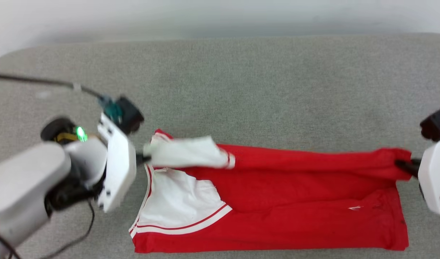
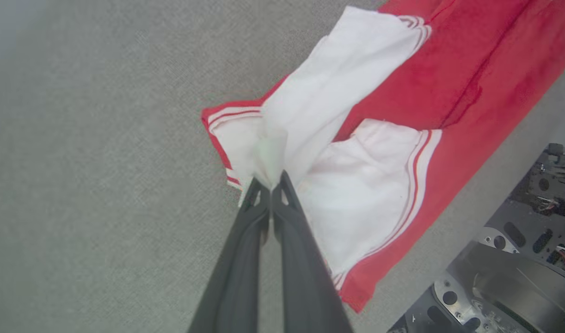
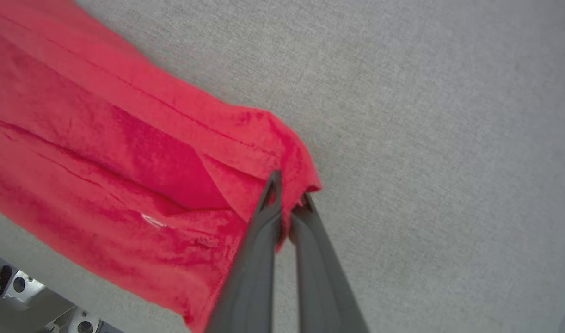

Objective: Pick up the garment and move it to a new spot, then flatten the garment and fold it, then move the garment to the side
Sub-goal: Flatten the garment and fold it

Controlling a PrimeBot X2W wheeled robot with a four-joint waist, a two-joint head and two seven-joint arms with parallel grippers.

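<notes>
The garment [image 1: 284,194], a red sleeveless jersey with white parts and striped trim, lies stretched sideways on the grey surface. Its far edge is lifted between my two grippers. My left gripper [image 1: 145,158] is shut on the tip of a white part [image 2: 324,88], pinched at the fingertips [image 2: 282,182]. My right gripper [image 1: 403,164] is shut on the red hem corner [image 3: 291,157] at the shirt's right end. The second white part [image 1: 176,201] rests flat below the lifted one. A small white mark [image 1: 355,207] shows on the red cloth near the right end.
Grey fabric surface [image 1: 241,90] stretches wide behind and beside the shirt. A black cable [image 1: 43,82] runs to my left wrist. My robot base [image 2: 509,259] shows at the left wrist view's lower right, just off the surface edge.
</notes>
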